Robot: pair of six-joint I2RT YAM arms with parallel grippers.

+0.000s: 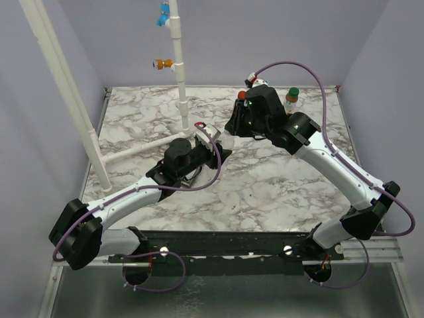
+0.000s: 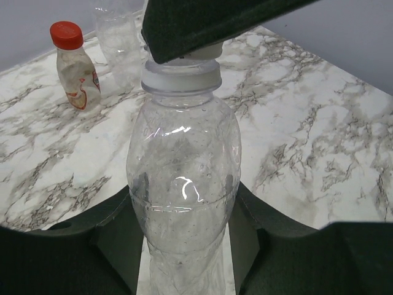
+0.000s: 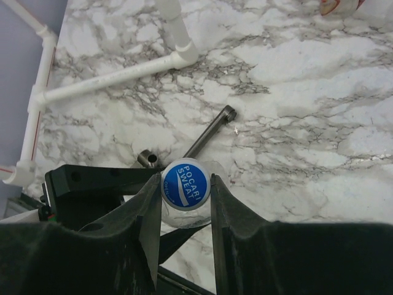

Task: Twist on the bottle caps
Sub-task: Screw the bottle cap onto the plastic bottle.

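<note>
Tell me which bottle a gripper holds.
The clear unlabelled bottle in the left gripper, right gripper pinching its blue cap; the red-capped bottle and green-capped bottle stand apart.

The left pincer (image 1: 211, 151) reaches in from the left to the middle of the worktop (image 1: 278, 192), with a bottle (image 2: 183, 184) between its fingers, one on either side of the body. The right pincer (image 3: 186, 192) comes in from the right, above the bottle's top, its fingers on either side of the cap (image 2: 181, 77), which sits on the bottle's neck. Behind them, towards the far right corner, the labelled bottle (image 2: 77, 77) stands on the worktop, and the other bottle (image 1: 291, 101) stands near it on the right. The pipe frame (image 1: 180, 79) rises from the far left part of the worktop, behind and left of both pincers.
</note>
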